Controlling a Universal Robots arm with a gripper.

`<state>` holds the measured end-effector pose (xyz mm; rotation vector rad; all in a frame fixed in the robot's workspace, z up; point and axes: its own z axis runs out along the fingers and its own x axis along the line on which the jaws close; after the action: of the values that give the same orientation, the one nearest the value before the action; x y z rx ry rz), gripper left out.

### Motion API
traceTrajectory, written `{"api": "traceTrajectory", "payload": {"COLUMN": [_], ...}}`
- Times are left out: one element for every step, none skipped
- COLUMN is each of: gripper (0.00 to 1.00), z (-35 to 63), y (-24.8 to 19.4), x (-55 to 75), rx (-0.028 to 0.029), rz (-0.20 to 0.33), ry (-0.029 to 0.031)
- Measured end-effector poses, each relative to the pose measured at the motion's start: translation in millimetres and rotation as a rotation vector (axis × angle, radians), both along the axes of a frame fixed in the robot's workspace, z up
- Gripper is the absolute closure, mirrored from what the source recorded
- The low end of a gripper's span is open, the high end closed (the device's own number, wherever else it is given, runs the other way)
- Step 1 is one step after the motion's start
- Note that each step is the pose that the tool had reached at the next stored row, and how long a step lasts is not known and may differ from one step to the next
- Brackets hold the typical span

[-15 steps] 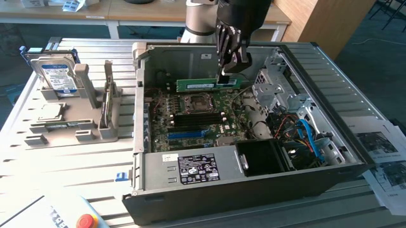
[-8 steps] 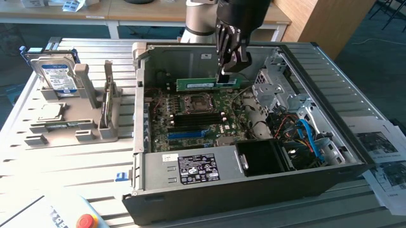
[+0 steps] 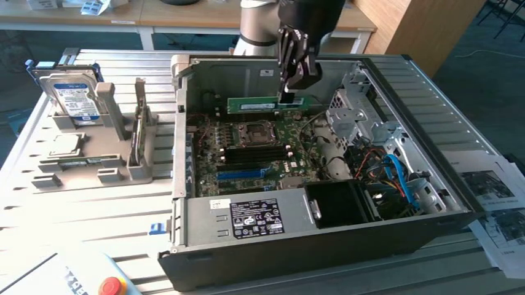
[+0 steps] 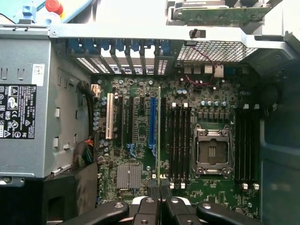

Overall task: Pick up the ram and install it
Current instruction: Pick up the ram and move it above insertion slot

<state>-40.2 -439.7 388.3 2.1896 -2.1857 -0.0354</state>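
Note:
The ram (image 3: 252, 105) is a thin green strip with a whitish label, held level above the motherboard (image 3: 271, 144) inside the open computer case (image 3: 328, 252). My gripper (image 3: 291, 93) is shut on its end toward the exterior view's right. In the wrist view the ram (image 4: 159, 131) shows edge-on as a thin line running away from my gripper (image 4: 160, 185). It hangs between the blue slot (image 4: 152, 122) and the row of black memory slots (image 4: 180, 140). The strip is above the board and touches no slot.
The CPU socket (image 4: 211, 152) lies beside the black slots. A grey power supply (image 3: 246, 218) fills the case's near side, with drive cages and cables (image 3: 394, 172) at the exterior view's right. A grey rack (image 3: 98, 166) with a hard drive (image 3: 74, 98) stands outside the case.

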Motion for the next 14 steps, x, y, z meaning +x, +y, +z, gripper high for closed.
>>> {"api": "traceTrajectory", "payload": {"gripper": [0.88,0.88,0.88,0.88,0.88,0.88,0.88,0.88,0.88,0.88,0.88,0.88,0.88,0.88], "z": [-0.2,-0.4,-0.6,-0.8,-1.0,-1.2,-1.5,-1.6,-1.8,-2.1,-2.3,-2.5,-2.7,-2.7], "y": [2.2,4.6,7.2,9.7,12.4,15.0,17.5,20.2,22.8,25.6,28.1,30.7,32.6,34.2], "x": [0.1,0.1,0.2,0.4,0.5,0.6,0.7,0.8,0.8,1.0,1.1,1.2,1.2,1.2], "rx": [0.0000,0.0000,0.0000,0.0000,0.0000,0.0000,0.0000,0.0000,-0.0002,0.0000,0.0001,0.0001,0.0000,-0.0002], "rz": [0.000,0.000,0.000,0.000,0.000,0.000,-0.001,-0.001,-0.001,-0.001,-0.001,-0.001,-0.001,-0.001], "ry": [0.0000,0.0000,0.0000,0.0000,0.0000,0.0000,0.0000,0.0000,0.0001,0.0000,0.0000,0.0000,0.0001,0.0000]}}
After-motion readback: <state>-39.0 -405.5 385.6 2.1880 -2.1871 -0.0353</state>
